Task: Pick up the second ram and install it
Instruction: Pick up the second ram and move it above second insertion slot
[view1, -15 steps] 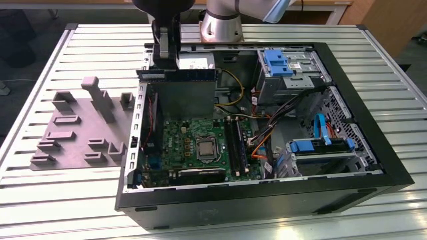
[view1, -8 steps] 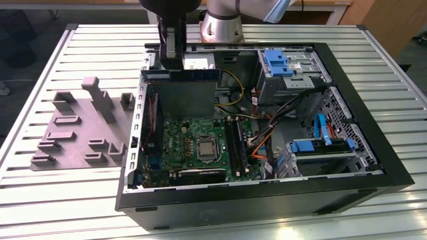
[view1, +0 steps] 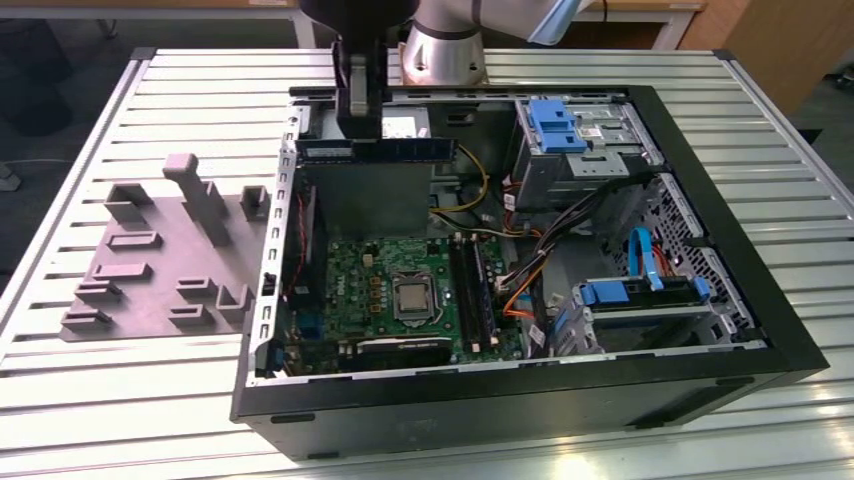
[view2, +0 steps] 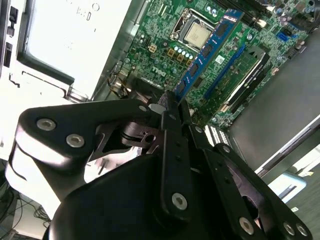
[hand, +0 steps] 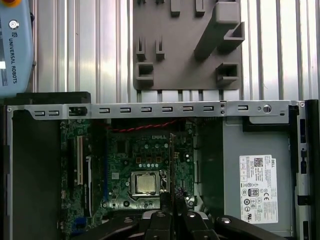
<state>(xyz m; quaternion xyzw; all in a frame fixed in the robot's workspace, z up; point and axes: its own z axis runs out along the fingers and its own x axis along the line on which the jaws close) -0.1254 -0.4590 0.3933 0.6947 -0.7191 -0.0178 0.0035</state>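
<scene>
Up over the open black metal computer case (view1: 534, 400), the arm's black gripper (view2: 170, 102) is pinched tight on the top edge of the thin blue-green ram stick (view2: 210, 47), which juts out level in the air and touches nothing below. Under it lies the green motherboard (view1: 387, 270) with its long black slots (view1: 463, 290). Off on the exterior view's left, a grey moulded fixture plate (view1: 134, 270) sits on the slatted metal table (view1: 80, 400).

I seem to be working in a robotics lab: a ribbed aluminium desk (view1: 160, 400) carries an opened computer case (view1: 534, 405), a grey fixture plate (view1: 147, 265) and the arm's base (view1: 443, 55).
</scene>
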